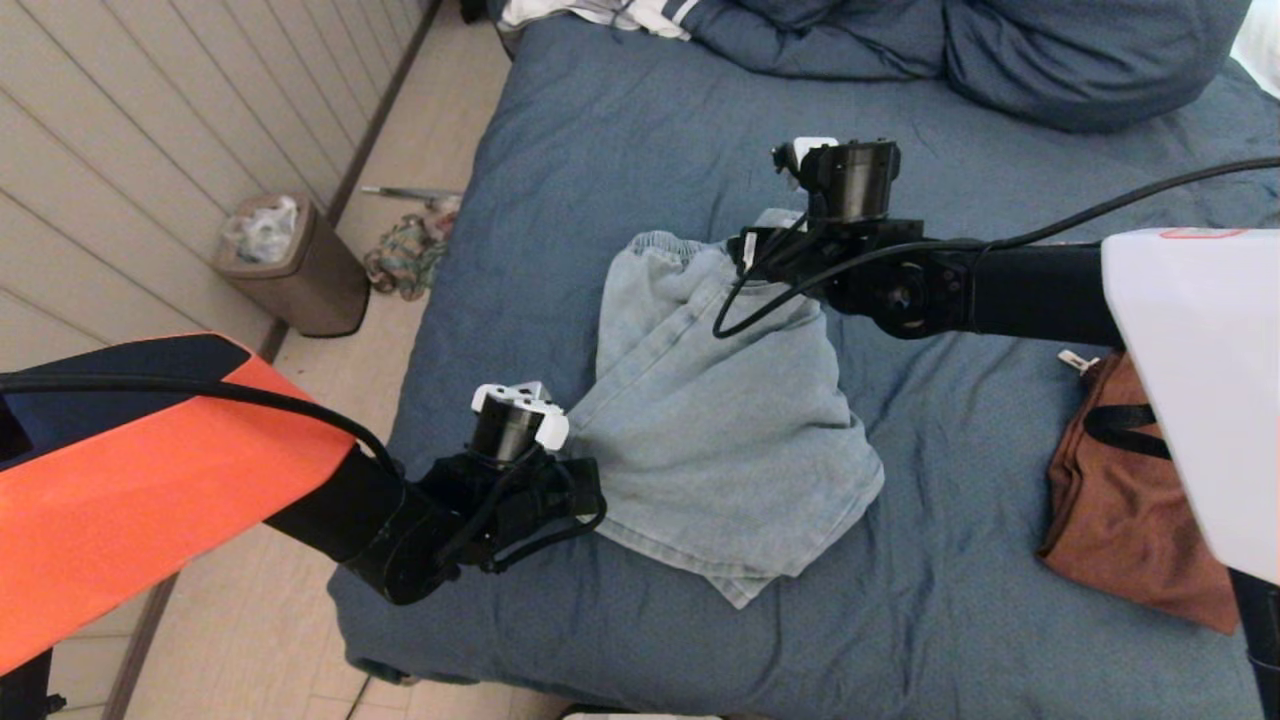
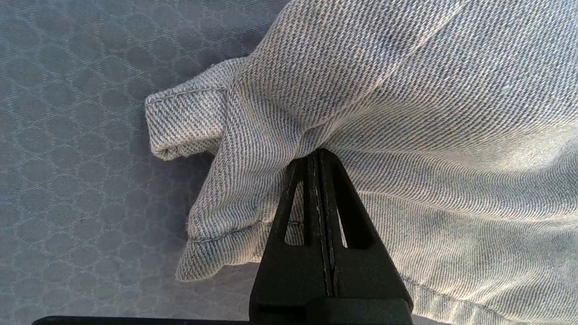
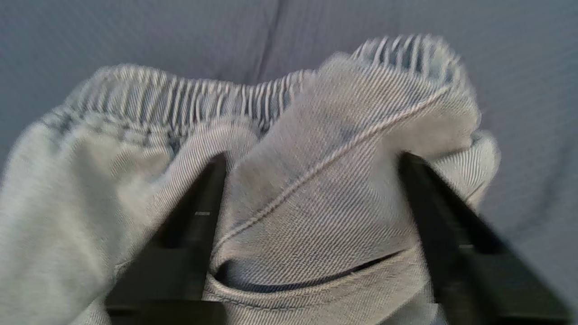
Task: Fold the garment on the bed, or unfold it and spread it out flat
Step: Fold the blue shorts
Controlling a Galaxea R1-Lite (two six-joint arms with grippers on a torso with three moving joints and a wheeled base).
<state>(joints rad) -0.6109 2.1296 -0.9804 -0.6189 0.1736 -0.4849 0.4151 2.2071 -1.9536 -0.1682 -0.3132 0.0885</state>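
Observation:
A light blue denim garment [image 1: 720, 440] lies crumpled in the middle of the bed [image 1: 600, 150], its elastic waistband [image 1: 660, 242] toward the far side. My left gripper [image 2: 318, 155] is at the garment's near left edge, shut on a pinch of denim [image 2: 406, 113] beside the hem. My right gripper [image 3: 311, 157] is down over the waistband end, open, its black fingers [image 3: 205, 198] standing wide apart. Bunched denim with a pocket slit [image 3: 316, 203] fills the gap between them.
A brown cloth bag [image 1: 1120, 510] lies on the bed at the right, partly behind my right arm. Blue pillows [image 1: 1050, 60] and white striped clothing [image 1: 600, 12] are at the head. On the floor to the left stand a bin [image 1: 290, 265] and some clutter [image 1: 405, 255].

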